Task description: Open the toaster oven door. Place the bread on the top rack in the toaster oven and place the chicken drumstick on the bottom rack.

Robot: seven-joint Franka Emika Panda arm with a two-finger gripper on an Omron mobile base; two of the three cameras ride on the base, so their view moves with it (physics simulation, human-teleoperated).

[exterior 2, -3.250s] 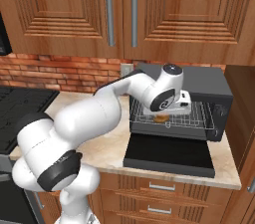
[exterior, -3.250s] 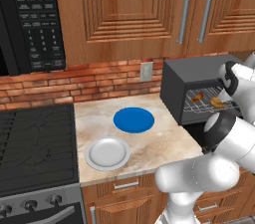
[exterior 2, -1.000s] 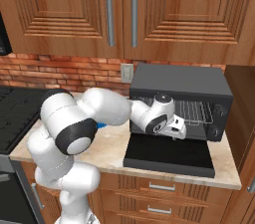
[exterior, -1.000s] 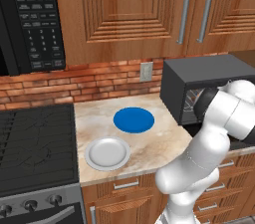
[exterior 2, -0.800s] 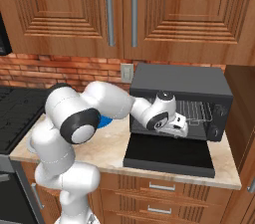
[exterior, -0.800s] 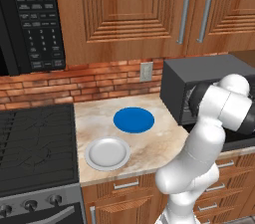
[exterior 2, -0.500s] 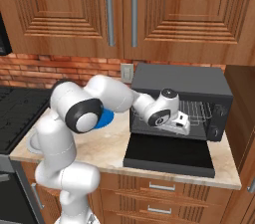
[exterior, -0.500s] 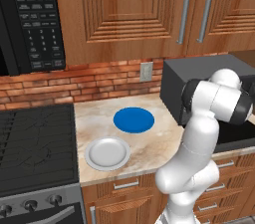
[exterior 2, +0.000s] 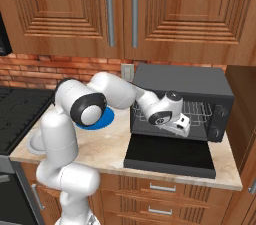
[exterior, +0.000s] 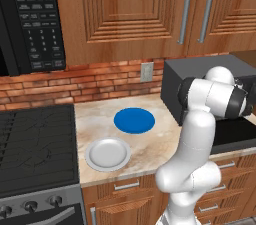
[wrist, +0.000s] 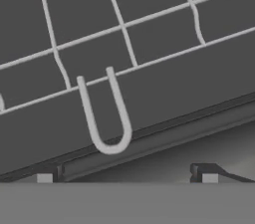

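A home kitchen, rendered in sim; wood wall cabinets (exterior: 125, 9) w/ long metal handles run overhead, matching drawers (exterior 2: 165, 194) below; red brick backsplash (exterior: 85, 79) w/ a wall outlet (exterior: 146, 71); beige marble-look counter (exterior: 155, 144) carrying a blue plate (exterior: 134, 120) and a white plate (exterior: 108, 153); black stove (exterior: 35, 144) w/ knobs on the left, black microwave (exterior: 35, 19) w/ keypad and red display above it; dark grey toaster oven (exterior 2: 182, 101) on the counter, door (exterior 2: 170, 155) folded down flat, wire racks (exterior 2: 197, 111) inside.
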